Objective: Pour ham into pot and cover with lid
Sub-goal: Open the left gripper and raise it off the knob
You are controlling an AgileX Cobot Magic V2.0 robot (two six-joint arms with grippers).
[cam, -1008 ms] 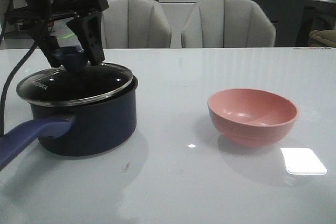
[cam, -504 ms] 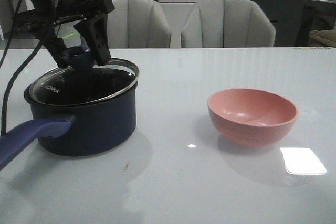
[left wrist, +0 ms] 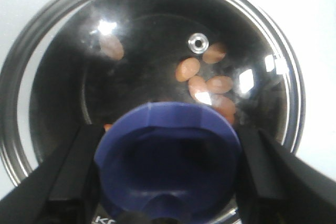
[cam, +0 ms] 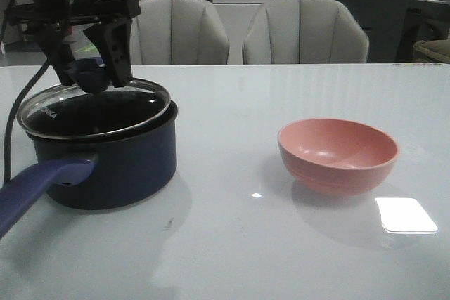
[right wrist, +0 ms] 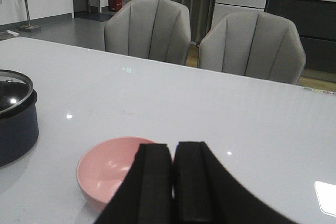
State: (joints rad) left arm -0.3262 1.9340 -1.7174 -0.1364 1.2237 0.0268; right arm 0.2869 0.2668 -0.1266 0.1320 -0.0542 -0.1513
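We find the pot (cam: 105, 156) standing upright on the worktop (cam: 232, 244), on the left side in the front view. Its handle (cam: 39, 184) runs long-axis toward the camera and leftward, out of the frame.

The lid (cam: 95, 107) sits over the pot's mouth, tilted: its left edge overhangs the rim, while its right edge lies higher, off the rim. We cannot tell whether it is fully seated.

The left pincer (cam: 95, 68) grips the lid's knob (left wrist: 168, 163), one finger (left wrist: 68, 177) pressed on each side.

Through the glass we see the ham (left wrist: 207, 82), several orange-pink chunks on the pot's floor.

The bowl (cam: 338, 154) stands upright, well apart to the right.

The right pincer (right wrist: 173, 182) hangs short of the bowl, on the near side, fingers pressed together, holding nothing.
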